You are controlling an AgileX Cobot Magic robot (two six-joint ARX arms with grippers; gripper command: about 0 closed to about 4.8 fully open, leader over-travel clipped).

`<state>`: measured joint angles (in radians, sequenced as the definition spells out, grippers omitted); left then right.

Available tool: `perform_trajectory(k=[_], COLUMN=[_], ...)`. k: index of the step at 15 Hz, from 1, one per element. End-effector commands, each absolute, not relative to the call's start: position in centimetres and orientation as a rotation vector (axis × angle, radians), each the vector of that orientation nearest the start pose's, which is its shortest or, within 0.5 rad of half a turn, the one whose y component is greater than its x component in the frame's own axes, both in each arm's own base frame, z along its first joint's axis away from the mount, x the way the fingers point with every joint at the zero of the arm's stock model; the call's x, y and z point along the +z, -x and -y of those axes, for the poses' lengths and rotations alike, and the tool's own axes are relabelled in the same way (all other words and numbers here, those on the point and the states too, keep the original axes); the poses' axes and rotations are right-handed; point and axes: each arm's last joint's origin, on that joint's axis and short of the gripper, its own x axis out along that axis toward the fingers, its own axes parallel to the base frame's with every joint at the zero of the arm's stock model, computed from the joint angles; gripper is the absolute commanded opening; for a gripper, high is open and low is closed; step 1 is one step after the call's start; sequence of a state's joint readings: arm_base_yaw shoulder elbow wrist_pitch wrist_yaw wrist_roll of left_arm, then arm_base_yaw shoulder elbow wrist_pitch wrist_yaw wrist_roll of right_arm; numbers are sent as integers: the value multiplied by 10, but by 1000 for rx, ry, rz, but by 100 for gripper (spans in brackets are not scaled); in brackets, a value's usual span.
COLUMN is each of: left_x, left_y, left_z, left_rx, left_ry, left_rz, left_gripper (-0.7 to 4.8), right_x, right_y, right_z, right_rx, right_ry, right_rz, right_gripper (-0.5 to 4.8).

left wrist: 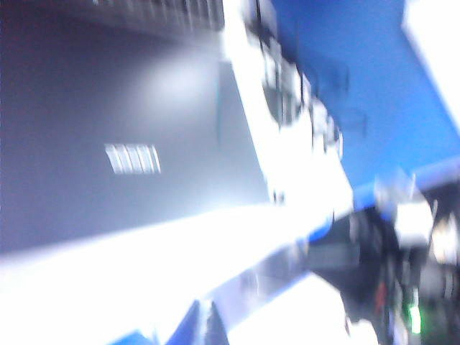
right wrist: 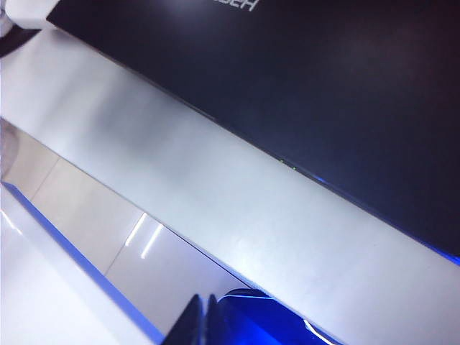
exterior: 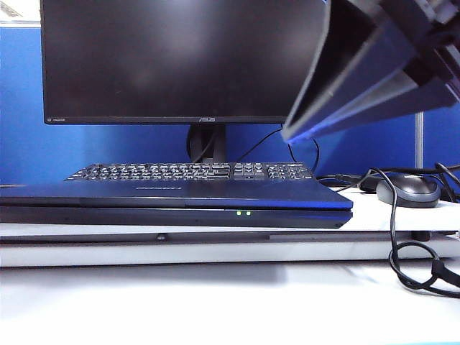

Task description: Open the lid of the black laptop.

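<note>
Overhead, right fingers (exterior: pixel 289 132) hanging in the air, long dark blades pressed together to one tip, clenched on nothing. Below and beyond that tip, wide black laptop (exterior: pixel 180 215) lying flat on the white desk (exterior: pixel 215 302), shut. Thin dark navy matte lid (exterior: pixel 172 192) down flat on the base, two green LED dots (exterior: pixel 244 213) lit on the front edge beneath it. Seen from the right wrist, same fingers (right wrist: pixel 207 320) over the gap beside the desk (right wrist: pixel 215 208), well apart from the lid (right wrist: pixel 323 86), front edge of the laptop running slantwise past them.

Left fingers (left wrist: pixel 200 325) barely caught in a badly blurred left wrist view; clenched on nothing. Ahead of them, dark lid face (left wrist: pixel 108 108) with a pale logo mark, not touched.

Behind the laptop, farther from both sets of fingers: flat black keyboard with white-lettered keys (exterior: pixel 190 171), then large black ASUS monitor on a stand (exterior: pixel 180 57), screen dark. Beneath the right fingers and off to the side, rounded grey-black mouse (exterior: pixel 408 190), and a black cable (exterior: pixel 394 237) looping over the desk edge.
</note>
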<state>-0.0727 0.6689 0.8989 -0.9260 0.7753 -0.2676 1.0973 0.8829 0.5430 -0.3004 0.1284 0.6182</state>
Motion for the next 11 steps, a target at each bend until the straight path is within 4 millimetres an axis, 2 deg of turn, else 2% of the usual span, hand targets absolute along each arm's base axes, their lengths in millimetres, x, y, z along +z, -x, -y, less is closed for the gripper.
perform_trajectory(k=[1,2,4,7,9,11], left_x=[314,309,300,290,284,266], left_y=[-110,-112,-116,-123,-127,-128], left_z=[40,45,61,81,83,81], left_rx=[-684,-638,-658,-645,-626,-545], left_ry=[361,299,203,40,-23,-104], left_rz=[-900,-955,-1052,-1109,-1126,-1160], left_gripper=[-4,-4,-3,-4,-4,-4], right_x=[229,229,229,229,229,230], right_y=[-86,-86,-85,-84,-84,-84], right_z=[-161,-161,-161,-162,-162,-162], right_rx=[729,743,761,801,817,820], right_ry=[-205,-208,-211,-216,-215,-216], right_rz=[-783,-791,-801,-825,-832,-832], right_gripper=[13,13,13,14,14,14])
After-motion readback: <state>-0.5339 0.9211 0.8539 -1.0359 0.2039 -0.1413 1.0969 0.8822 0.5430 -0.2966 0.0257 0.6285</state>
